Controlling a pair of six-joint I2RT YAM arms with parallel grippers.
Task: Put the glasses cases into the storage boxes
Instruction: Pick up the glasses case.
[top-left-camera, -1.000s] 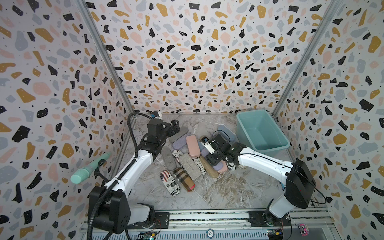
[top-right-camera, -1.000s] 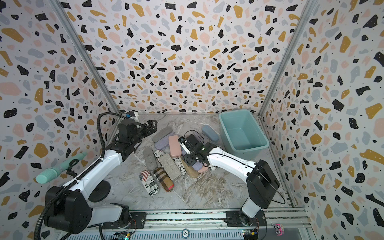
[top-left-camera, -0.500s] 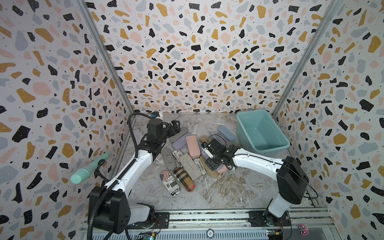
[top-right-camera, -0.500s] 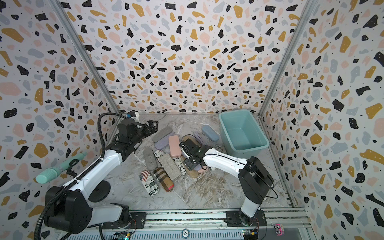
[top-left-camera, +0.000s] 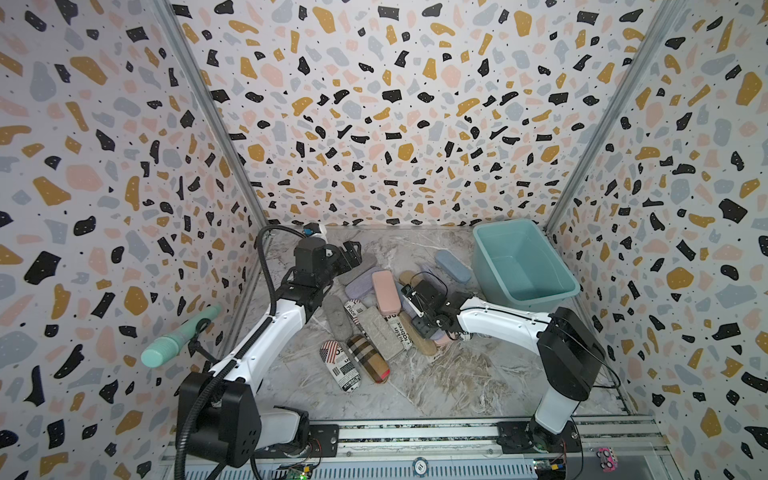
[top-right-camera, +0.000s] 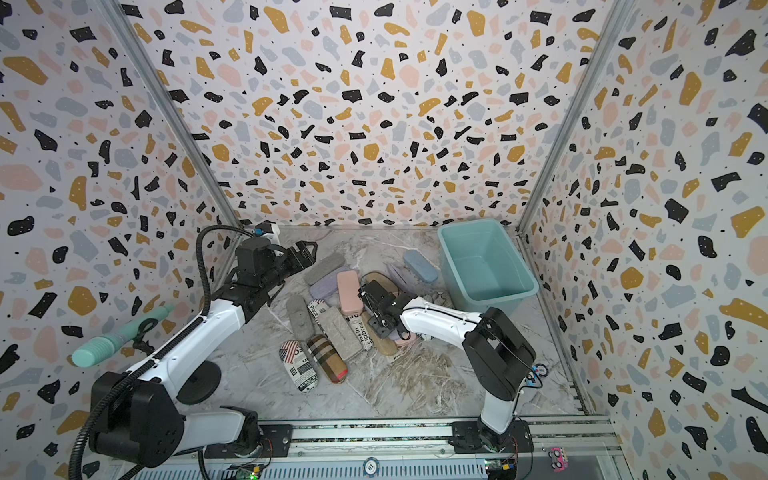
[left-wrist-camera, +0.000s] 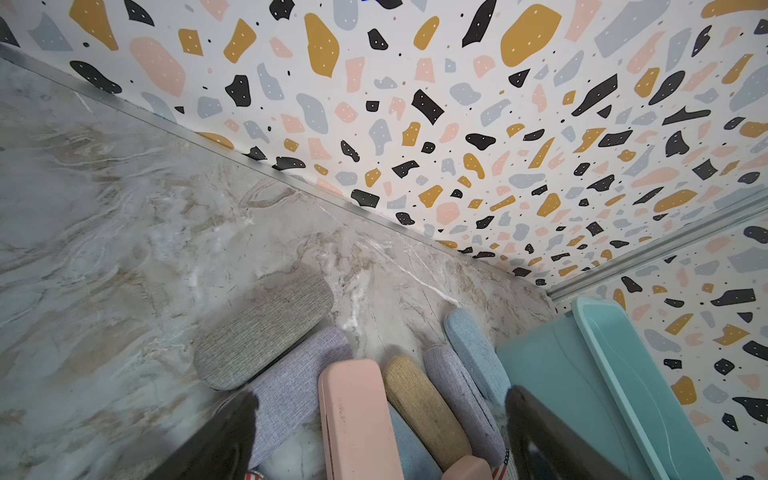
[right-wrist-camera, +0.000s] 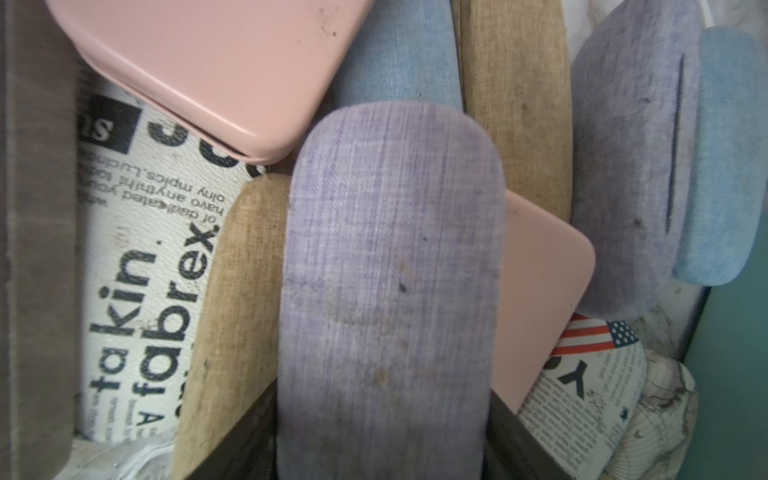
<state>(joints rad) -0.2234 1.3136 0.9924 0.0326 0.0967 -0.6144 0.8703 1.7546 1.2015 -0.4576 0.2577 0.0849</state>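
Lilac fabric-covered oblong glasses case (right-wrist-camera: 386, 270) lies atop the central pile (top-left-camera: 384, 293), left of the teal plastic tub (top-left-camera: 519, 257); right gripper (right-wrist-camera: 382, 399) clamps its long sides. Probably light, rigid, grippy. Left gripper (left-wrist-camera: 382, 399) hangs apart, empty.

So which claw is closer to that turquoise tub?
The right. The right gripper holds a lilac case in the pile beside the tub; the left gripper hangs open beyond the pile, farther from it.
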